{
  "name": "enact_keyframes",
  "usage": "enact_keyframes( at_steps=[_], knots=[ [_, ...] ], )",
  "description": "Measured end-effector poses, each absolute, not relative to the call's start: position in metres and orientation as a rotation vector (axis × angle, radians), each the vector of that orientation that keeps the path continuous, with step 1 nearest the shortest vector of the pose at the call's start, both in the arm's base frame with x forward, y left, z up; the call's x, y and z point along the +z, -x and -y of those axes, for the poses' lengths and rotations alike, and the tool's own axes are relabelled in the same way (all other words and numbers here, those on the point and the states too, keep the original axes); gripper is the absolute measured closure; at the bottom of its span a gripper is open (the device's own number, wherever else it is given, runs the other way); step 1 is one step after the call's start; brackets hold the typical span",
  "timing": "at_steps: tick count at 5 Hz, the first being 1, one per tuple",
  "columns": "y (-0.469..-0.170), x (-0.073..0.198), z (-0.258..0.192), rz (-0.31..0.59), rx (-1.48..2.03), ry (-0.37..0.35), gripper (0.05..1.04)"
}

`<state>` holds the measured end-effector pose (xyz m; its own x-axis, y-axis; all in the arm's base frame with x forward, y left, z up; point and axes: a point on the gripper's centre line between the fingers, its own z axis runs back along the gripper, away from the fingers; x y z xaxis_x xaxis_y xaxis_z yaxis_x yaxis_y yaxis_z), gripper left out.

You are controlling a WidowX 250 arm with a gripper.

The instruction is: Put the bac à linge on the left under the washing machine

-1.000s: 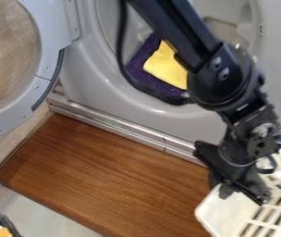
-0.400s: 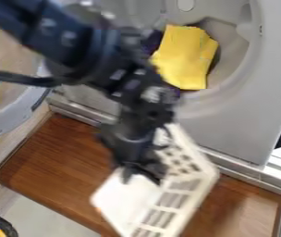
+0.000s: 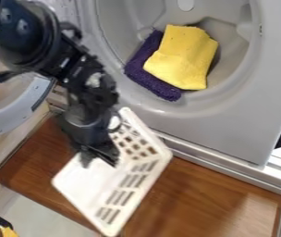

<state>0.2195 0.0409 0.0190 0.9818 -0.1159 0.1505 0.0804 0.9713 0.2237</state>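
I have my gripper (image 3: 100, 159) closed on the white slotted basket (image 3: 96, 187), holding it over the left-middle part of the wooden bench (image 3: 210, 196), on the near side of the washing machine (image 3: 229, 118); I cannot tell whether the basket touches the wood. A yellow cloth (image 3: 183, 60) lies against a purple one (image 3: 149, 85) in the machine's round opening.

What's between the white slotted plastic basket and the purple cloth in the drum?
In the camera view, only the washing machine's bare grey front and the rim of its opening lie between the basket and the purple cloth.
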Motion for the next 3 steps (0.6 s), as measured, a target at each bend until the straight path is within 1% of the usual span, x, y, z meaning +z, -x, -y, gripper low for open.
enact_keyframes(
  at_steps=[1,2,3],
  knots=[
    [-0.226,0.013,-0.066,0.154,-0.066,-0.242,0.993],
    [-0.231,0.004,-0.085,0.124,-0.049,-0.266,0.993],
    [-0.23,-0.006,-0.101,0.107,-0.021,-0.279,0.993]
  ],
)
